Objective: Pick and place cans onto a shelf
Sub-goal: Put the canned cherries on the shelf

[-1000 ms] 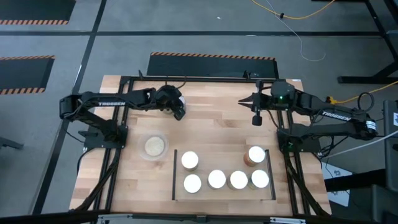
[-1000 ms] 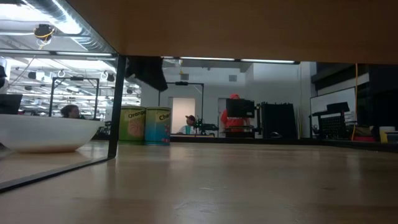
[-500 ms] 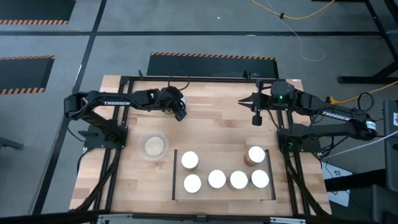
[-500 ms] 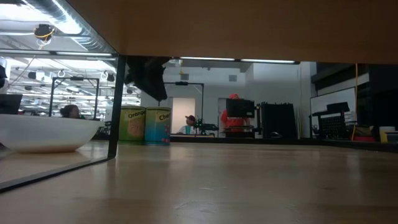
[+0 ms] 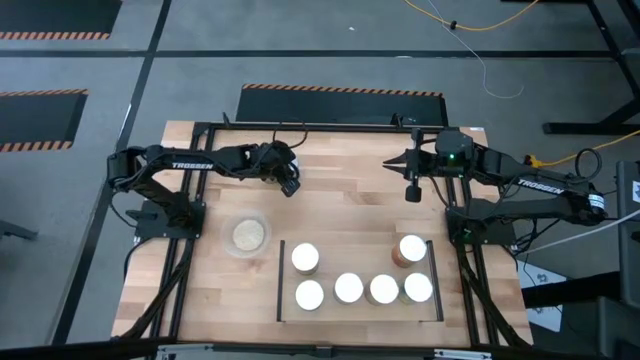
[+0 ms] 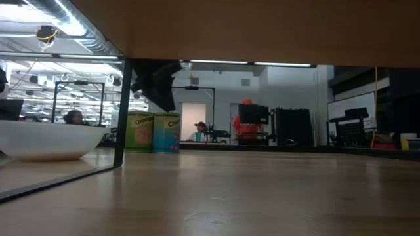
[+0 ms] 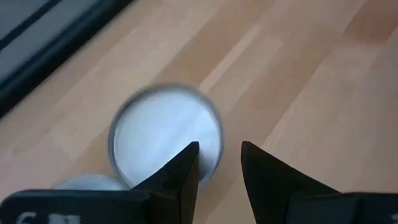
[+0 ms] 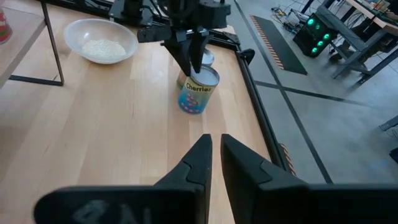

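- Left claw shifted slightly across tabletop, slightly parted just above cherries can.
- Right claw parked near the back edge, clenched.
- Six cans on shelf.

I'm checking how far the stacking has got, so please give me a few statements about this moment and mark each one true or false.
1. Six cans stand on the shelf. True.
2. The left gripper is above the dish. False: it is over two cans near the table's far edge, apart from the dish.
3. The right gripper holds a can. False: it hangs over bare table with nothing between its nearly closed fingers.
4. One shelf can at the right end stands in the back row. True.
5. The dish sits on the shelf. False: it is on the table, just left of the shelf.
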`<state>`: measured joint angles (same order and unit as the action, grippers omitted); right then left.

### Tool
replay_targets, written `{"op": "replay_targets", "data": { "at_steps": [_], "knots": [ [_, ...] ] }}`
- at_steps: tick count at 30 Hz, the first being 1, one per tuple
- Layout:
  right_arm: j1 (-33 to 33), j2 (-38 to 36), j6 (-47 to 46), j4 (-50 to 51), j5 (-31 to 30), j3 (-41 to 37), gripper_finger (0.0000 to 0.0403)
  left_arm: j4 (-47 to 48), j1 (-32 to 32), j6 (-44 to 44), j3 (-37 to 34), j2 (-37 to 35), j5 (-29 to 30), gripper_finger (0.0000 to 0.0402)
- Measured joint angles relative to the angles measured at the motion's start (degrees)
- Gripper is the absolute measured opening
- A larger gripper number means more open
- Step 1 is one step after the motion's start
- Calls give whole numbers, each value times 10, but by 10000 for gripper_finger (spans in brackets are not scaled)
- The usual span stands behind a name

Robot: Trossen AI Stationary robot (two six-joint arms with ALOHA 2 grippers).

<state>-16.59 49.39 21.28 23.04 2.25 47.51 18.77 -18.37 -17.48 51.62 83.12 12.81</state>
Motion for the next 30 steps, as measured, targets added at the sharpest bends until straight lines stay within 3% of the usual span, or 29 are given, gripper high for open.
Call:
{"op": "replay_targets", "data": {
  "at_steps": [8,18,30],
  "knots": [
    [0,0,0,9,5,0,40,-27,0,2,3,46,7,112],
    [0,0,1,13,5,0,40,-28,0,1,2,47,6,109],
    [0,0,2,13,5,0,40,-25,0,0,1,48,17,20]
  ]
}}
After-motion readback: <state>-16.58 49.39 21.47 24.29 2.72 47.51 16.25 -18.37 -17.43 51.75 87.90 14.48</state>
